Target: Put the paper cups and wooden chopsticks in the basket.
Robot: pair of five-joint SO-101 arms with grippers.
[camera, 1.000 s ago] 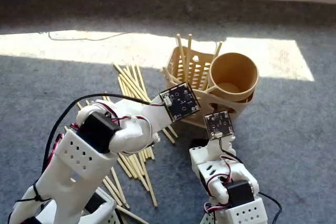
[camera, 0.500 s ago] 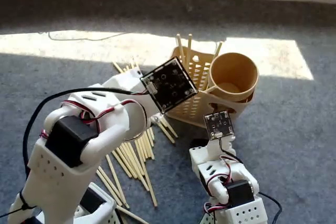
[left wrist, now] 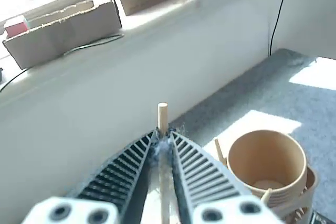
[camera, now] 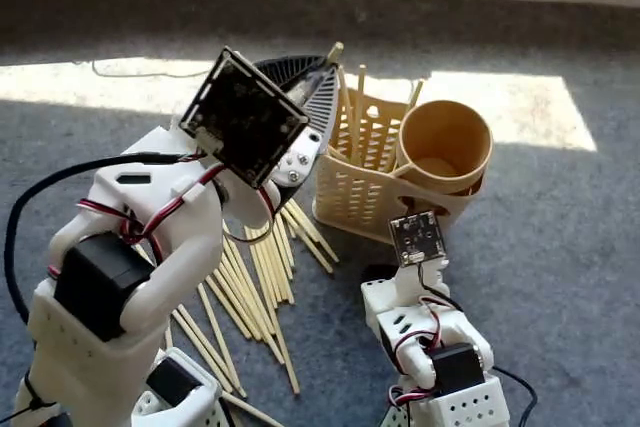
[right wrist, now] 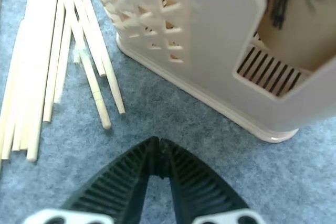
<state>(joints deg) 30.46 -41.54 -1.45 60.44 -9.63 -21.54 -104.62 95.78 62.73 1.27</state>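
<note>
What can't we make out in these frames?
High view: the left arm covers part of the loose chopsticks, so they can't be counted.
High view: the cup hides the part of the basket beneath it, so how many cups are stacked there is unclear.
Left wrist view: the held chopstick runs down inside the shut left gripper, and the frame edge cuts off its lower end.

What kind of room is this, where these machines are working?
Probably an ordinary indoor room, maybe a home or office: grey carpet underfoot, a white wall below a sunny window ledge, and a cardboard box on it.
</note>
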